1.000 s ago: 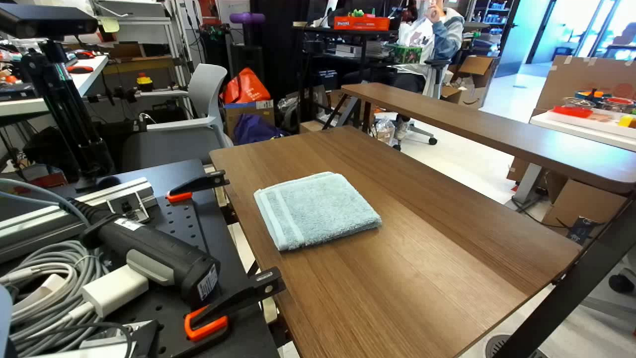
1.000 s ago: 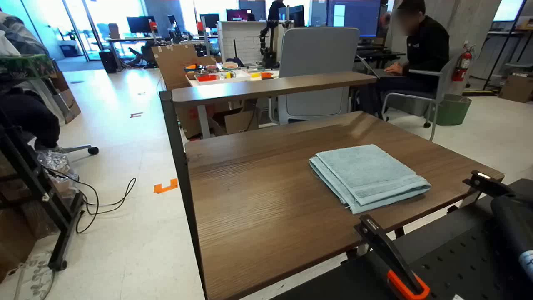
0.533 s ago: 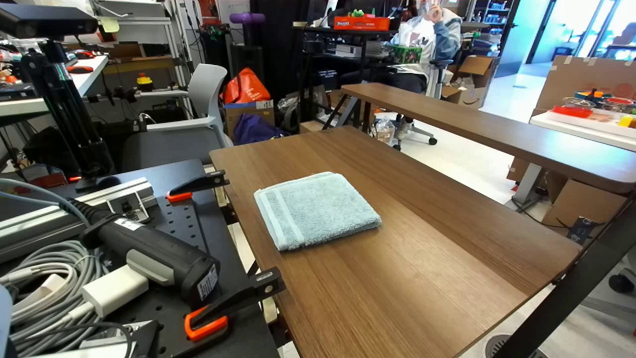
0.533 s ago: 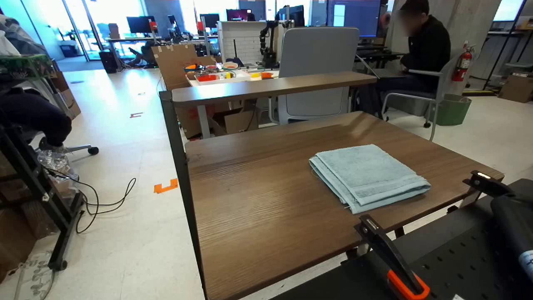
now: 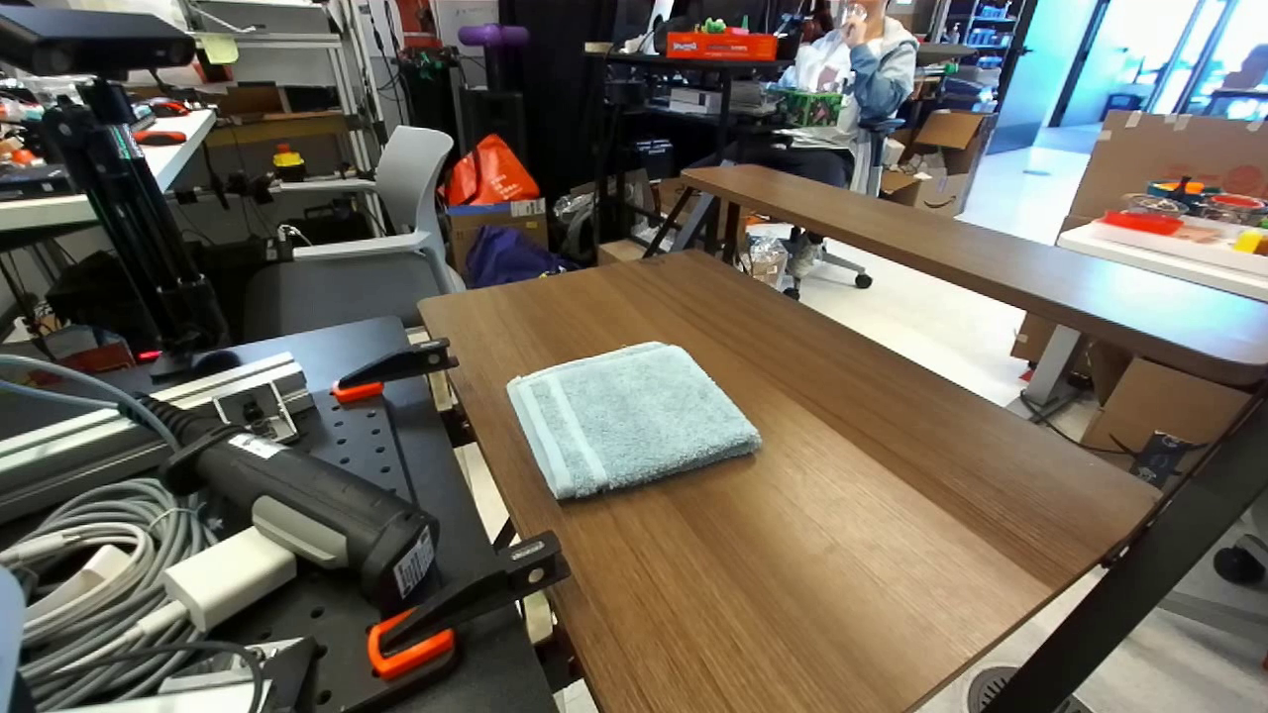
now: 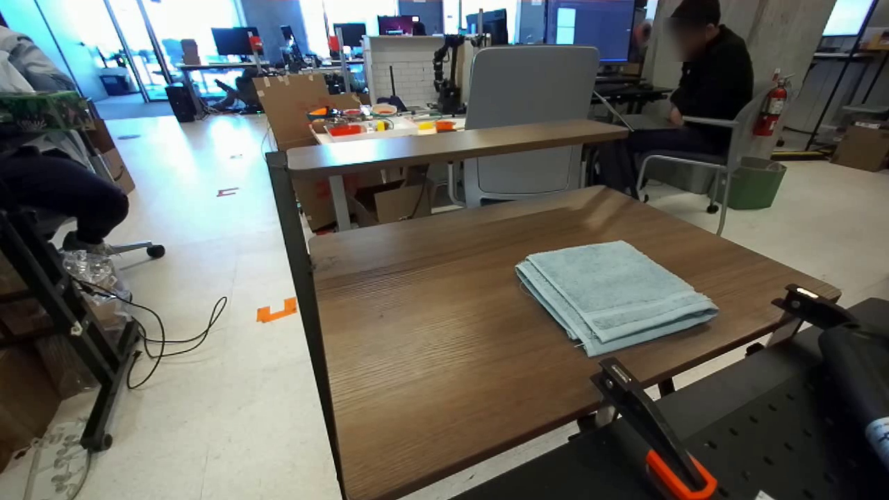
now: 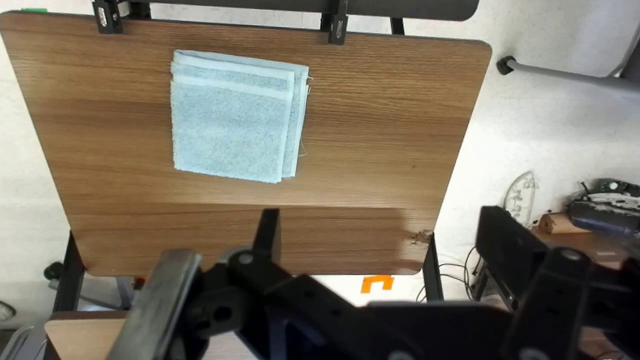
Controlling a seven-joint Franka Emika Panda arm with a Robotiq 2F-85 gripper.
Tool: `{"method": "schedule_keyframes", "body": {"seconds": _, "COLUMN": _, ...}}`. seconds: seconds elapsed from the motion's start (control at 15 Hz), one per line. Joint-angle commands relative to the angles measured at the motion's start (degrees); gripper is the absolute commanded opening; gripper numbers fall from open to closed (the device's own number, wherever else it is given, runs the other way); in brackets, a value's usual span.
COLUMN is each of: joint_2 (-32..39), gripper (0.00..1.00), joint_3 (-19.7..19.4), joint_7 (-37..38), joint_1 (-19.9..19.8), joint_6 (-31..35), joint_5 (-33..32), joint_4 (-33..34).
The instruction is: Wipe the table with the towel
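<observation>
The blue towel (image 7: 232, 120) is just lying flat on the brown table (image 7: 365, 125), folded into a roughly square pad, layers a bit uneven along one side and a few loose threads poking out. It's sitting near the long edge with the two clamps (image 7: 338, 25) on it, between those clamps and pretty much midway between the short edges. All of it rests on the tabletop, a little in from the edge.

The gripper (image 7: 381, 214) shows in the wrist view, its fingers (image 7: 268, 232) spread wide apart. The towel is outside that gap, clear of both. The fingers look dark and kinda blurry there, one in front of the strip along the opposite long edge, the other out past a short edge.

By the corner where those two edges meet there's a rough brownish patch (image 7: 422, 237), hard to tell if it's wear or dirt. Just past the clamped edge, in both exterior views, there's a black board (image 5: 451, 505) full of holes, and in an exterior view some coiled grey cable (image 5: 178, 525) sits on it. Beyond the opposite long edge stands a narrow wooden bench (image 5: 951, 248).
</observation>
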Motion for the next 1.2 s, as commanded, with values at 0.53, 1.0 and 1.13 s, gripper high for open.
{"method": "schedule_keyframes", "body": {"seconds": 0.53, "joint_2": 30.6, "gripper": 1.00, "joint_3": -6.0, "joint_7": 4.9, "joint_1": -9.9, "joint_6": 3.7, "joint_5": -1.1, "joint_4": 13.9}}
{"method": "schedule_keyframes", "body": {"seconds": 1.0, "joint_2": 38.2, "gripper": 1.00, "joint_3": -5.9, "joint_7": 7.7, "joint_1": -9.9, "joint_6": 5.3, "joint_5": -1.8, "joint_4": 18.8}}
{"method": "schedule_keyframes", "body": {"seconds": 1.13, "joint_2": 42.6, "gripper": 1.00, "joint_3": -5.5, "joint_7": 10.3, "joint_1": -9.7, "joint_6": 5.3, "joint_5": -2.4, "joint_4": 20.8}}
